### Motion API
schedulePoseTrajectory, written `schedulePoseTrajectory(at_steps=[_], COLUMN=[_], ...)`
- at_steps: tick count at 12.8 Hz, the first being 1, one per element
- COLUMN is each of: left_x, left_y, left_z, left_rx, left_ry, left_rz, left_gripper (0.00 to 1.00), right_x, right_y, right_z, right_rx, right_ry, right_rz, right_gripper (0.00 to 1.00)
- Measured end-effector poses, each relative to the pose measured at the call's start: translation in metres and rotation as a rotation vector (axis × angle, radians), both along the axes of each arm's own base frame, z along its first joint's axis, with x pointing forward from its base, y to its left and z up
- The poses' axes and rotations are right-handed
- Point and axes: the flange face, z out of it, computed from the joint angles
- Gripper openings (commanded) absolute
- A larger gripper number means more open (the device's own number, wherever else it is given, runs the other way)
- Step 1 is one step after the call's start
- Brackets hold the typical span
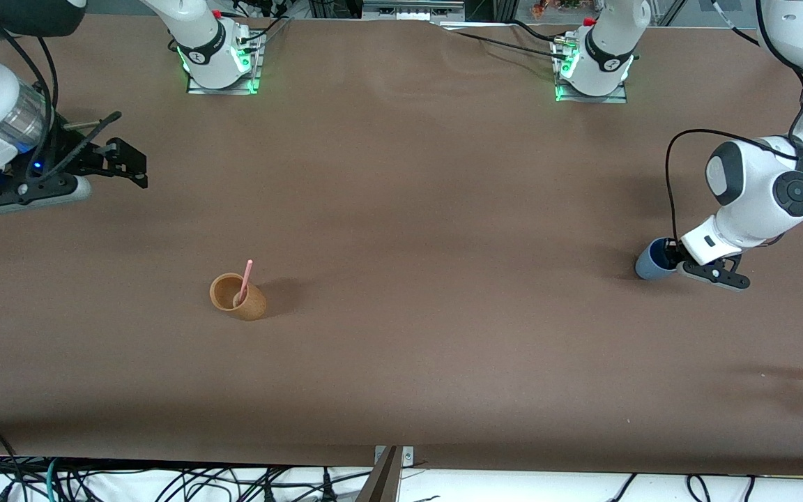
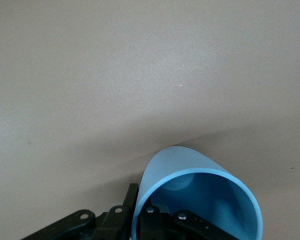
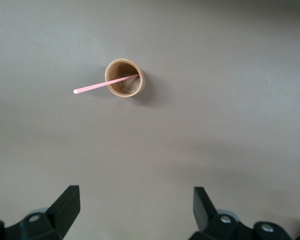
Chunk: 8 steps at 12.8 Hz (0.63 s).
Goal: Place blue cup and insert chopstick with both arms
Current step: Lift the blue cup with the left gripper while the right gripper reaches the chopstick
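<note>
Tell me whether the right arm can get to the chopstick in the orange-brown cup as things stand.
Probably yes. The chopstick leans out of the orange-brown cup, its upper end free, with nothing standing around it. The right hand hangs open over bare table; the left hand is shut on the blue cup.

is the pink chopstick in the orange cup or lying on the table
In the cup. The chopstick leans inside the upright orange-brown cup, its lower end inside and its upper end sticking out above the rim; the right wrist view shows the same.
</note>
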Motion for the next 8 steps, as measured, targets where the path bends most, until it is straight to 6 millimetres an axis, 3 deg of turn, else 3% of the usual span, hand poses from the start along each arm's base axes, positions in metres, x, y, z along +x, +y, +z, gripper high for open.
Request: schedulePoseTrajectory(at_steps=[4, 8], left_x=[0.007, 0.013], left_y=[-0.007, -0.058], left_z=[0.008, 0.035], left_rx=[-0.002, -0.026], left_ry=[-0.018, 0.019], left_rz=[-0.013, -0.023], left_gripper=[0.00, 0.00], right_x=[0.040, 0.069], right_y=[0.046, 0.093], right_z=[-0.079, -0.131], right_rx=[0.008, 0.007], right_ry=[0.007, 0.043], right_rz=[0.060, 0.116], right_gripper=[0.99, 0.98])
